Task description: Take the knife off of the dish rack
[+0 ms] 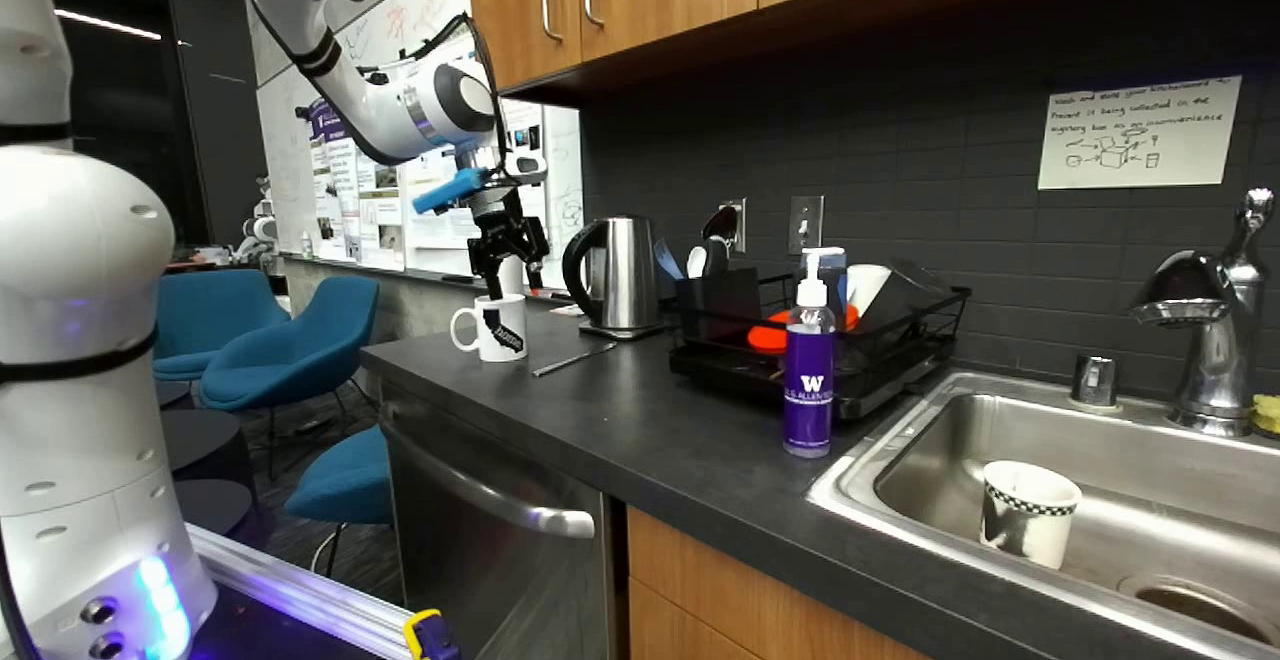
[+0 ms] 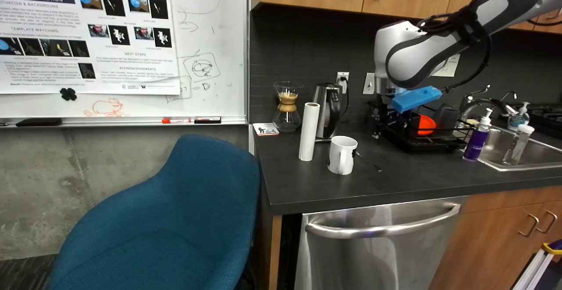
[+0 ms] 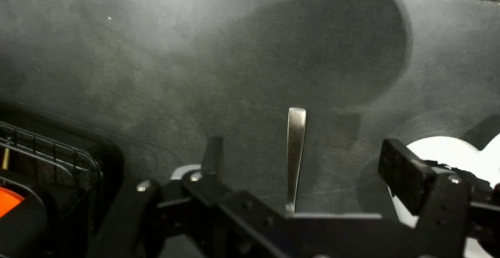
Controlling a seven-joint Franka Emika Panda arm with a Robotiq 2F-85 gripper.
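The knife [image 1: 574, 360] is a slim metal piece lying flat on the dark counter, off the rack; it also shows in an exterior view [image 2: 369, 161] and in the wrist view [image 3: 296, 133]. In the wrist view its lower part is hidden behind my gripper. My gripper [image 3: 302, 147] is open and empty, above the counter with the knife between and below its spread fingers, not touching. The black wire dish rack [image 1: 715, 365] stands on the counter beside the sink, also seen in an exterior view [image 2: 421, 146] and at the wrist view's lower left [image 3: 88, 168].
A white mug [image 1: 500, 330] stands close to the knife and beside one finger in the wrist view [image 3: 431, 148]. The steel kettle [image 1: 628, 275] and a white roll [image 2: 309, 132] stand behind. A purple bottle [image 1: 808, 380] stands before the rack, near the sink [image 1: 850, 485].
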